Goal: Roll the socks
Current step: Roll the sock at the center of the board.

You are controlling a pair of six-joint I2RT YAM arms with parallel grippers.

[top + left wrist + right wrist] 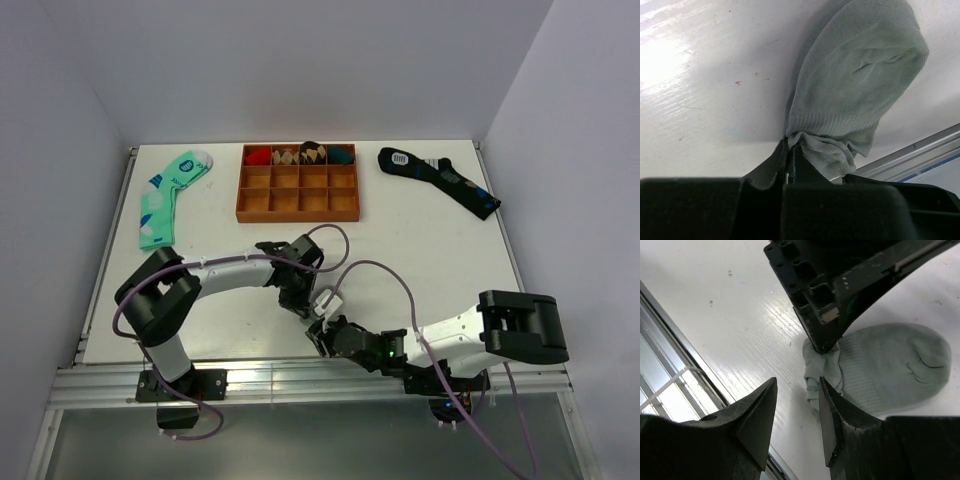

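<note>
The light-grey ankle socks (855, 85) lie on the white table near its front edge, toe end away from my left gripper. My left gripper (791, 145) is shut on the bunched cuff end. In the right wrist view the socks (890, 365) lie flat, and the left gripper (822, 347) pinches the cuff from above. My right gripper (798, 381) is open and empty, its jaws just short of the cuff, one finger (832, 415) beside the cuff. In the top view the socks (328, 299) show as a pale patch between the left gripper (300, 300) and the right gripper (322, 335).
A wooden divided tray (240, 190) at the back middle holds rolled socks in its far row. A mint-green patterned sock (165, 195) lies back left. A long dark navy sock (440, 180) lies back right. The table's metal front rail (300, 375) runs just in front of the grippers.
</note>
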